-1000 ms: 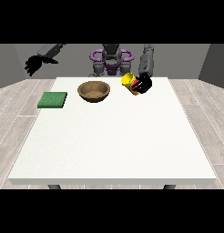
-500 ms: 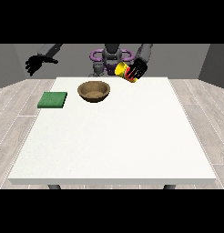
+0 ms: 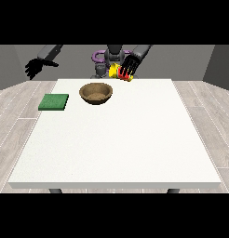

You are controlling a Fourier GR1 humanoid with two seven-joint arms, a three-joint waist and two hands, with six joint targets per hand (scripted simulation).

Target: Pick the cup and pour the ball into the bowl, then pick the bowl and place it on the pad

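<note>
The hand at the view's right [image 3: 131, 65] is curled round a yellow and red cup [image 3: 117, 72], which it holds in the air above the table's far edge, tipped on its side. The cup lies up and to the right of the brown wooden bowl [image 3: 95, 92], apart from it. No ball shows. A green pad [image 3: 54, 102] lies flat near the table's left edge, left of the bowl. The hand at the view's left [image 3: 34, 68] hangs in the air beyond the table's far left corner, with relaxed fingers and nothing in it.
The white table [image 3: 116, 139] stretches from the bowl towards the camera. The robot's torso [image 3: 109, 58] stands behind the far edge. Grey plank floor surrounds the table.
The hand at the view's right has lifted the cup off the table and carried it left towards the bowl, tilting it. The other hand has barely moved.
</note>
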